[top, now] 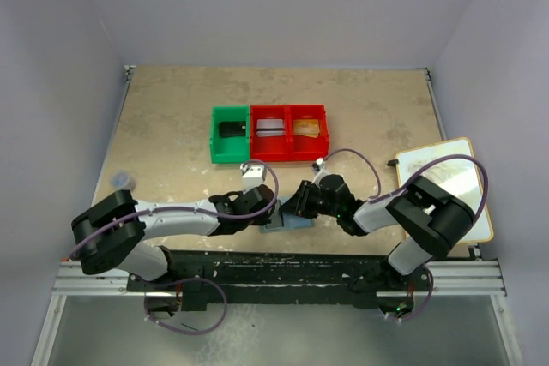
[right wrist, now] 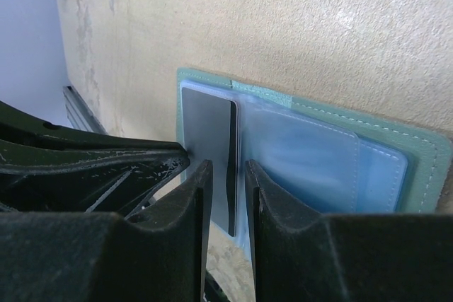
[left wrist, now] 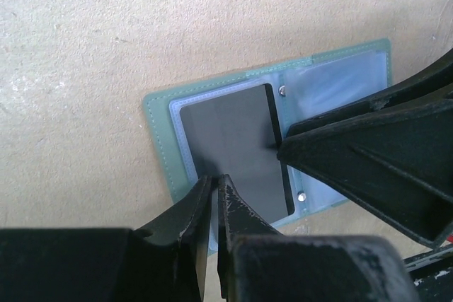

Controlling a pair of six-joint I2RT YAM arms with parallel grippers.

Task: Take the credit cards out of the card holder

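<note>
The card holder (left wrist: 159, 125) lies open and flat on the table, a light blue-green bifold with clear sleeves (right wrist: 311, 153). A dark grey credit card (left wrist: 233, 139) sits in the left panel's sleeve. My left gripper (left wrist: 214, 180) is shut, its tips over the card's left edge, partway along it; whether they pinch anything I cannot tell. My right gripper (right wrist: 228, 166) stands narrowly open, its fingers either side of the card's (right wrist: 205, 125) dark inner edge with a gap on both sides. From above, both grippers (top: 273, 214) (top: 300, 206) meet over the holder (top: 298, 224).
Behind the holder stand a green bin (top: 214, 139) with a black item and a red two-compartment bin (top: 288, 157) holding cards. A white board (top: 463, 179) lies at the right edge. A small bluish object (top: 120, 180) sits at the left.
</note>
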